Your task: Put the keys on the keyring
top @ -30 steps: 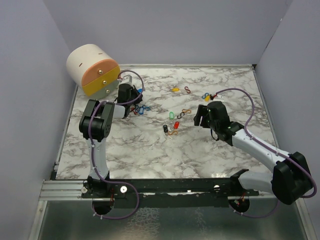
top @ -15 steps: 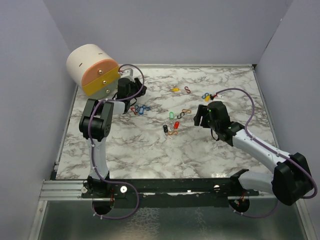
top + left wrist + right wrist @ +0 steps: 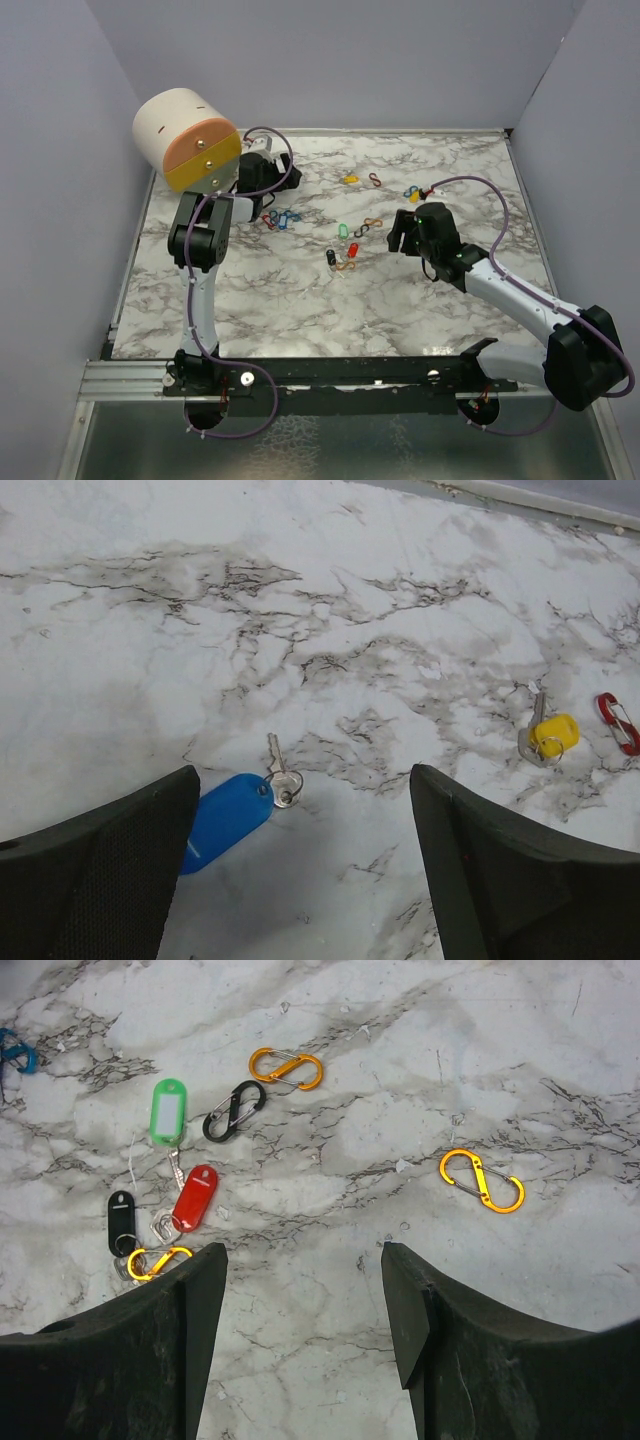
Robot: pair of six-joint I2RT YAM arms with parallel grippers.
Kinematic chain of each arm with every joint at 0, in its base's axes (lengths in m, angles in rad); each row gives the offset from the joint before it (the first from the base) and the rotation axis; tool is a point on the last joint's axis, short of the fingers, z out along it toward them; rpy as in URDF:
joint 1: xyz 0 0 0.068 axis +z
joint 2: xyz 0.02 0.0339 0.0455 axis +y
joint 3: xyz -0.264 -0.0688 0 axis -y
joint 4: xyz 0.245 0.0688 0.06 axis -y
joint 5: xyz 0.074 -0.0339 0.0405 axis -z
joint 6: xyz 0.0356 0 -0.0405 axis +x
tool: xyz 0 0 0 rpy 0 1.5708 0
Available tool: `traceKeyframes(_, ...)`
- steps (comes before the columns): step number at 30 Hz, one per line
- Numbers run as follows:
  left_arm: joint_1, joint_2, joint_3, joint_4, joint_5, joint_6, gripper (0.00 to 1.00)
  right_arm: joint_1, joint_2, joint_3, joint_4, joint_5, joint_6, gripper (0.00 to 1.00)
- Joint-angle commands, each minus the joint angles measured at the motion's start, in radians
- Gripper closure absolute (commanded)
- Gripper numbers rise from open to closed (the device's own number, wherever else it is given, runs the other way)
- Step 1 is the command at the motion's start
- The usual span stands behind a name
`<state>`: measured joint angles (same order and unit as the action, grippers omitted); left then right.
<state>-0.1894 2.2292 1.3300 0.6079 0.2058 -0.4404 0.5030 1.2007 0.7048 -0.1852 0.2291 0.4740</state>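
The left jaws stand wide and empty, a blue key (image 3: pixel 228 818) at lower left; the right jaws likewise wide, empty.

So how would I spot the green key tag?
On the marble table, look near the middle, just left of the right gripper. The green key tag lies toward the back of a small cluster, beside a black clip. It alone is green with a white label, unlike the red tag and black tag nearby.
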Motion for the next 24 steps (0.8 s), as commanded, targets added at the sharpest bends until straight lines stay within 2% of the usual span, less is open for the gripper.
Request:
traceKeyframes(1,0.007,0.026,0.024,0.004,0.026,0.030,0.12,0.002,-0.019,-0.004,0.026,-0.014,-0.010,0.37)
traceKeyframes(6,0.005,0.028,0.017,0.002,0.022,0.041,0.14,0.002,-0.016,-0.004,0.030,-0.017,-0.010,0.37)
traceKeyframes(14,-0.011,0.019,-0.011,0.000,0.020,0.056,0.25,0.001,-0.017,-0.006,0.033,-0.022,-0.009,0.37)
traceKeyframes(24,-0.040,0.013,-0.054,0.001,0.026,0.062,0.32,0.001,-0.024,-0.014,0.035,-0.032,-0.009,0.37)
